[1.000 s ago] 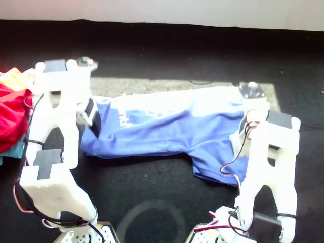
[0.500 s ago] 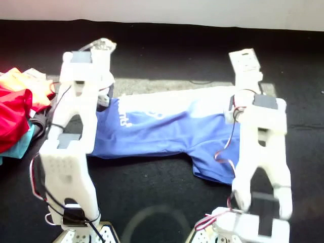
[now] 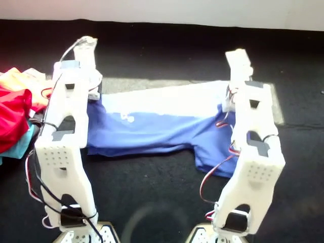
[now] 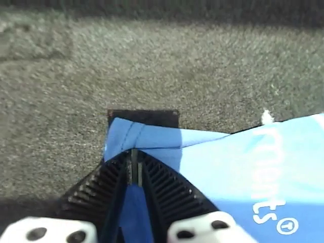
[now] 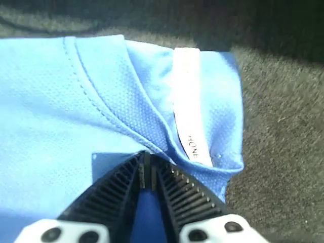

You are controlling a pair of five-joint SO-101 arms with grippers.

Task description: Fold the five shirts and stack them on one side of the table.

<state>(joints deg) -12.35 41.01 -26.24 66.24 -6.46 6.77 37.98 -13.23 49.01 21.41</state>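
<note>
Two thin pinches were all that held the blue shirt (image 3: 152,126), spread across the middle of the table (image 3: 162,197). Its nearer sleeve lay slack, so I judged that uneven pulling could slip the cloth free or skew the fold. Both arms stretched long and low from their bases. Farther out, the left gripper (image 4: 132,162) was clamped on a hem corner, and the right gripper (image 5: 147,169) was clamped on the edge beside a white label (image 5: 187,116).
</note>
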